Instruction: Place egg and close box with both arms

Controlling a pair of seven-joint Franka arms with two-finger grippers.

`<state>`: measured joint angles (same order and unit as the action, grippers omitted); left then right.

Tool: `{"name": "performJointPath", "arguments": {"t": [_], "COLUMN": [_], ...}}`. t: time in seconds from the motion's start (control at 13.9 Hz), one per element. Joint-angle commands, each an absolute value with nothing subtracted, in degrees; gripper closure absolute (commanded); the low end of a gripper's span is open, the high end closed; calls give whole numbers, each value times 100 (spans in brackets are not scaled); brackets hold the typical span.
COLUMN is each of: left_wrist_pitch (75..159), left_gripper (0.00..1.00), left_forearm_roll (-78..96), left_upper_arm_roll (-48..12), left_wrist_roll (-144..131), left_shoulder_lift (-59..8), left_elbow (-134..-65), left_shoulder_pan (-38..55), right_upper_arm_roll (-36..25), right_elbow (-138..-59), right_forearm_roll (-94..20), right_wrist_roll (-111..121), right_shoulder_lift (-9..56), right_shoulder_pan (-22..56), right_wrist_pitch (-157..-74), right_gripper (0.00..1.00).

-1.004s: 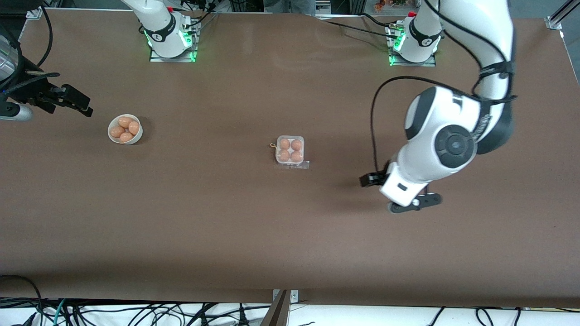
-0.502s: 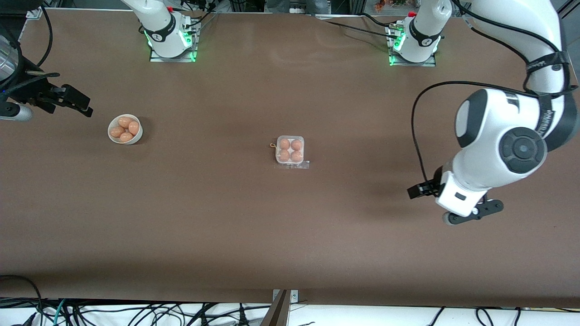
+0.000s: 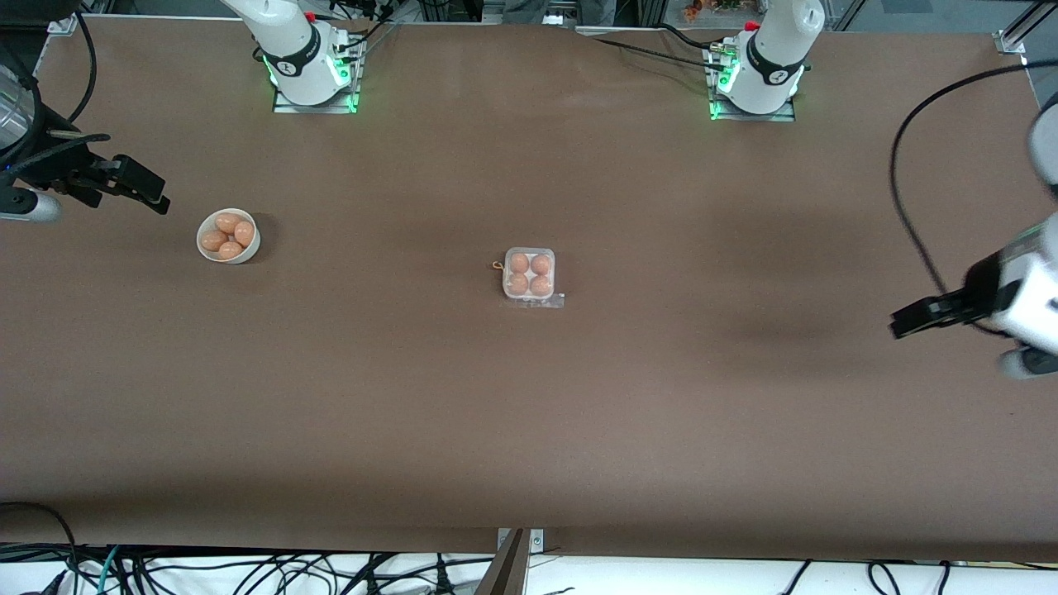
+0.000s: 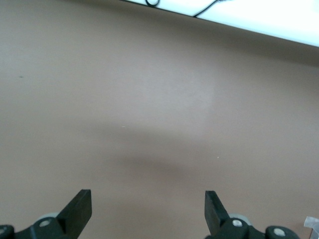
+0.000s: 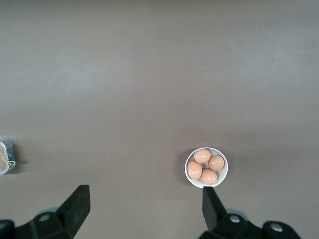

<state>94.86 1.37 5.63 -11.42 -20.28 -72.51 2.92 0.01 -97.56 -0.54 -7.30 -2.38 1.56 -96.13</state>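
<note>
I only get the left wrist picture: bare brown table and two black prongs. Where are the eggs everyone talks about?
Observer: Four sit in the box, a small clear carton in the middle of the table, one egg per cell.
Visitor: Are there any other eggs?
Observer: Yes, four more lie in a white bowl toward the right arm's end of the table.
Visitor: And what is the other arm doing?
Observer: Its right pincer hangs open over the table beside the bowl, holding nothing.
</note>
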Motion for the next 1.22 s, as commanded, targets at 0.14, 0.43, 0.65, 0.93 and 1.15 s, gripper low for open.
{"name": "performJointPath", "arguments": {"t": [0.14,0.43,0.65,0.93,1.15], "left_wrist_pitch": [9545,9536,9527,9396,9264], "left_gripper": [0,0,0,0,0], "left_forearm_roll": [-35,-35,-79,-123,-123], "left_upper_arm_roll": [378,378,369,369,352], "left_wrist_roll": [-678,-510,-510,-475,-466], "left_shoulder_lift": [-925,-458,-396,-352,-343], "left_elbow": [-8506,-9078,-9140,-9141,-9141], "left_shoulder_pan": [35,-35,-44,-26,-26], "right_upper_arm_roll": [97,97,88,88,88], "right_elbow": [-9729,-9729,-9729,-9729,-9729], "right_forearm_roll": [9,9,9,9,9], "right_wrist_roll": [-721,-721,-712,-712,-712], "right_shoulder_lift": [-246,-246,-246,-246,-246], "right_shoulder_pan": [62,62,62,62,62], "right_wrist_pitch": [-9606,-9606,-9598,-9598,-9598], "right_gripper": [0,0,0,0,0]}}
